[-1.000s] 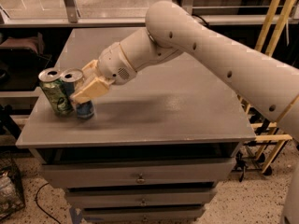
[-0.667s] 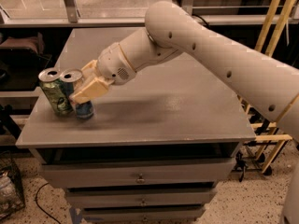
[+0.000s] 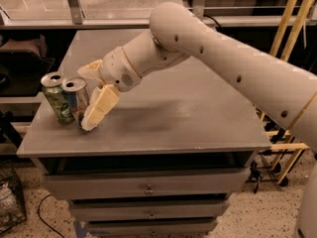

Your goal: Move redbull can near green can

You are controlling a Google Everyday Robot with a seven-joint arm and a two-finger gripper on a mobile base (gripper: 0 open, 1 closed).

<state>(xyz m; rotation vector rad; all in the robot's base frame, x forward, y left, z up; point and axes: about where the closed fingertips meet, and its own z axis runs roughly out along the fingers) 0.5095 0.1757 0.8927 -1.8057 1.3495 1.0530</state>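
Note:
The redbull can (image 3: 76, 97), slim with a silver top, stands upright on the grey table (image 3: 173, 118) at its front left. It stands right beside the green can (image 3: 55, 99), almost touching it. My gripper (image 3: 85, 98) straddles the redbull can. One pale finger (image 3: 100, 106) is in front of the can on its right and the other finger (image 3: 90, 69) is behind it. The fingers are spread wider than the can, so the gripper is open. The lower right side of the can is hidden by the front finger.
The table's left edge (image 3: 30, 133) is close to the green can. Drawers (image 3: 148, 187) sit under the tabletop. Wooden slats (image 3: 292, 38) lean at the right. A dark shelf unit (image 3: 20, 58) stands at the left.
The front finger has swung down and away from the redbull can, showing more of the can. Both cans have stayed side by side.

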